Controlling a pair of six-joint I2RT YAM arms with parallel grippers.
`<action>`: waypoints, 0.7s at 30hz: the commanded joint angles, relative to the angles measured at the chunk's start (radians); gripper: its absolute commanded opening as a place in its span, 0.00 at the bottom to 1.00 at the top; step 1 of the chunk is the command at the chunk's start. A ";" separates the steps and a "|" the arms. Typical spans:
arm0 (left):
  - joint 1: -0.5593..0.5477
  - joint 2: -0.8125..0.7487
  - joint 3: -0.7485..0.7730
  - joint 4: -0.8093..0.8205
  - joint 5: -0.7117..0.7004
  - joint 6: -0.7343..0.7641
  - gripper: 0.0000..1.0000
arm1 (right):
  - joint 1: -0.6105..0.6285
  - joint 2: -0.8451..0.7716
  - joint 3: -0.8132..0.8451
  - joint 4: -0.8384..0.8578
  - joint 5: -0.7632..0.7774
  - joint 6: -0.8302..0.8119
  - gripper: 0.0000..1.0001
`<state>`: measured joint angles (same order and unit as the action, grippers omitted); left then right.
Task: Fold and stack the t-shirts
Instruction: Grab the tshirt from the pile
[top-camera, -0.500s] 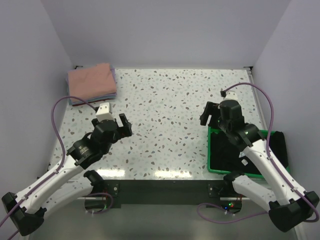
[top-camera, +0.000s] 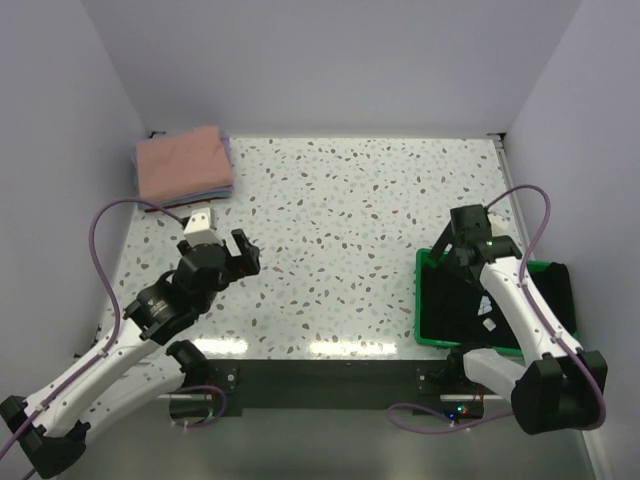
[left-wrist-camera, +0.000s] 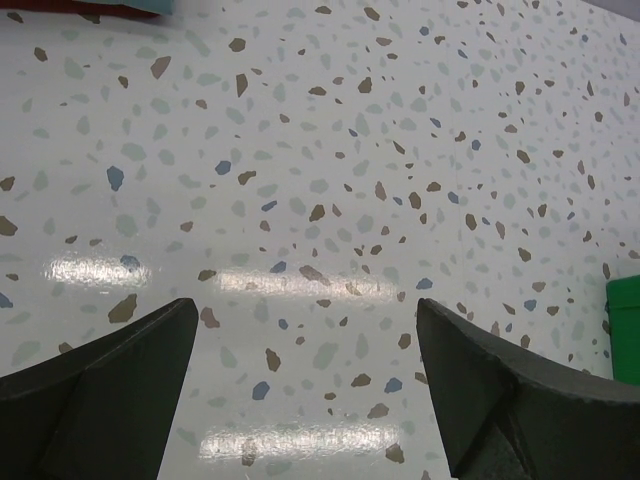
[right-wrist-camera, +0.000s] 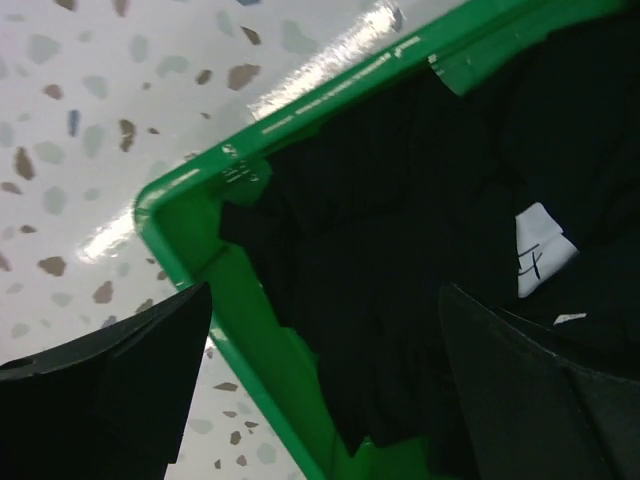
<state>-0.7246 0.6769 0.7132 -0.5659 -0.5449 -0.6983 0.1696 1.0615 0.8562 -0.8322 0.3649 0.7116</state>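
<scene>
2 arms reach over a speckled white table (top-camera: 340, 220), and neither one holds anything. the left gripper (top-camera: 220, 252) hangs above the left half of the table, short of the middle. its wrist camera shows the fingers (left-wrist-camera: 110, 370) spread wide, with only bare table (left-wrist-camera: 300, 150) between them. the right gripper (top-camera: 462, 238) is over the far left corner of a green tray (top-camera: 424, 300) at the near right of the table. its fingers (right-wrist-camera: 110, 370) are also wide apart, 1 over the table just outside the tray's rim (right-wrist-camera: 200, 250) and the other over the inside, with no cloth between them.

1 black t-shirt (top-camera: 455, 300) lies crumpled in the tray and fills most of it. the right wrist view shows its dark folds (right-wrist-camera: 400, 200) against the tray's wall and a small white tag (right-wrist-camera: 545, 240) on the cloth.

a stack of folded t-shirts (top-camera: 183, 167) sits in the far left corner of the table, well apart from both grippers. a salmon-pink shirt is on top, and lavender and bluish edges show under it along the right and near sides. the stack looks square and neat. a thin strip of it shows at the top left of the left wrist view (left-wrist-camera: 80, 5), and the tray's green edge (left-wrist-camera: 625, 330) shows at the right.
</scene>
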 joint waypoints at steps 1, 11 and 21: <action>0.005 -0.036 -0.014 -0.032 -0.009 -0.035 0.96 | -0.039 0.035 -0.014 -0.056 -0.014 0.060 0.99; 0.005 -0.059 -0.032 -0.058 -0.015 -0.056 0.96 | -0.071 0.054 -0.138 0.019 -0.070 0.137 0.99; 0.007 -0.042 -0.034 -0.058 -0.009 -0.059 0.96 | -0.074 0.159 -0.217 0.163 -0.107 0.146 0.97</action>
<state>-0.7246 0.6319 0.6804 -0.6239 -0.5461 -0.7414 0.0978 1.1881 0.6479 -0.7525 0.2691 0.8333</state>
